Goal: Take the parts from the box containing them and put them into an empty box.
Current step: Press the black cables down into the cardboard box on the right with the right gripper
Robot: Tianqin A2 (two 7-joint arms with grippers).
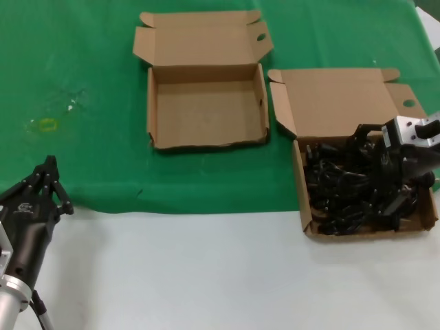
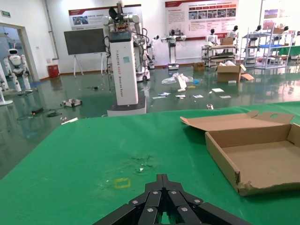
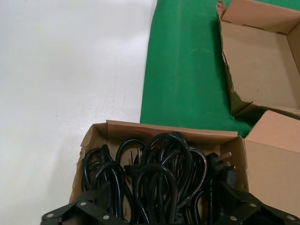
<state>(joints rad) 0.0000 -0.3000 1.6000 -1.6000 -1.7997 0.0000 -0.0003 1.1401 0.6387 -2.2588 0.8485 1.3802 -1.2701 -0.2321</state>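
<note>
The empty box [image 1: 206, 110], with a wavy front wall and its lid open, lies on the green cloth at the back centre; it also shows in the left wrist view [image 2: 262, 157] and the right wrist view [image 3: 262, 61]. The box containing the parts [image 1: 371, 232] sits at the right, full of tangled black power cords [image 1: 337, 189]. My right gripper [image 1: 375, 175] is open and low inside this box; in the right wrist view [image 3: 164, 213] its fingers straddle the cords [image 3: 164, 159] behind the box wall [image 3: 154, 129]. My left gripper [image 1: 48, 172] is shut and empty at the near left [image 2: 161, 180].
The green cloth [image 1: 103, 158] covers the far half of the table and bare white tabletop [image 1: 206, 275] the near half. A small yellow mark [image 1: 48, 125] lies on the cloth at the left. A narrow strip of cloth separates the two boxes.
</note>
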